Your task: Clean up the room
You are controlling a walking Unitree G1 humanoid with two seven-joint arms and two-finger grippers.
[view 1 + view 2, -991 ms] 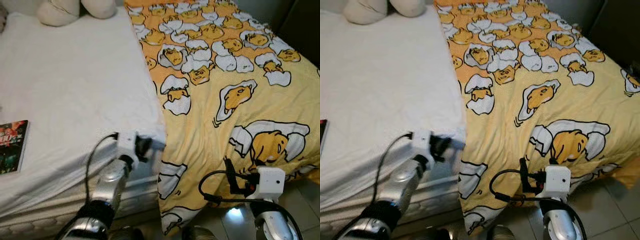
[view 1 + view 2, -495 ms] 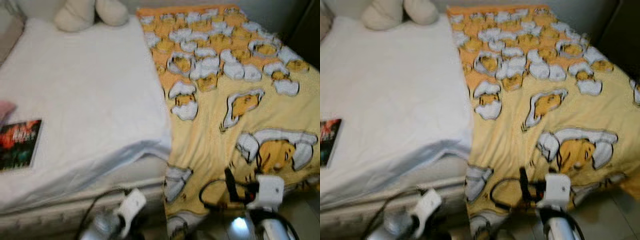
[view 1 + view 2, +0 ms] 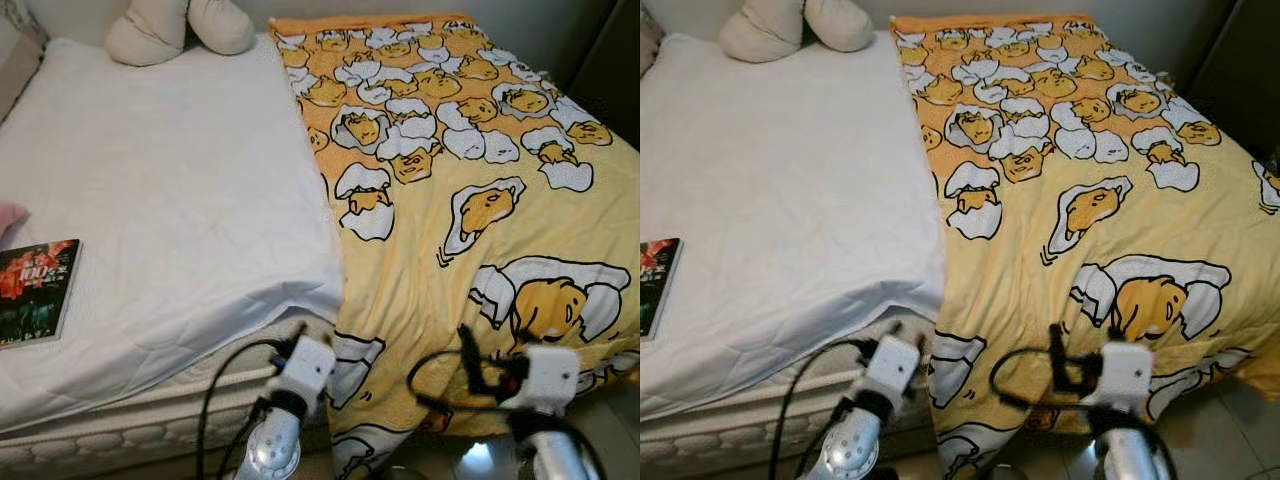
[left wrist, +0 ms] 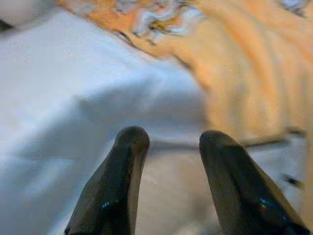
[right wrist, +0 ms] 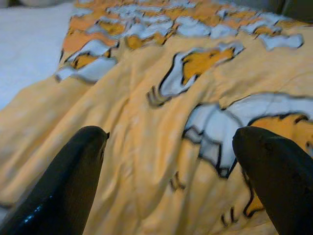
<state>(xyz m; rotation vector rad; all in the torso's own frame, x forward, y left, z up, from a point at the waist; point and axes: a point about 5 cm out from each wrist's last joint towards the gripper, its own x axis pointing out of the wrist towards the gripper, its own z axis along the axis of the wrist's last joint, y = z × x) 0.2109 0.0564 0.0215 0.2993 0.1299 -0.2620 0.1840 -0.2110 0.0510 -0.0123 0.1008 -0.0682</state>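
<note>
Bed [image 3: 150, 180], foot end: my left gripper [image 4: 168, 147], fingers apart, at the sheet's loose corner; my right gripper [image 5: 171, 147], wide open, over the yellow blanket [image 3: 480, 200]; book [image 3: 35, 290] on the sheet.

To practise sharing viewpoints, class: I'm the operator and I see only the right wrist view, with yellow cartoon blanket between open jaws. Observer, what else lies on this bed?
Observer: A book lies flat on the white sheet, on the robot's left.
Operator: Anything at the far end?
Observer: A cream cushion sits there, beside the yellow blanket.
Operator: Where's the left gripper?
Observer: The left gripper faces the mattress corner, jaws apart, holding nothing.
</note>
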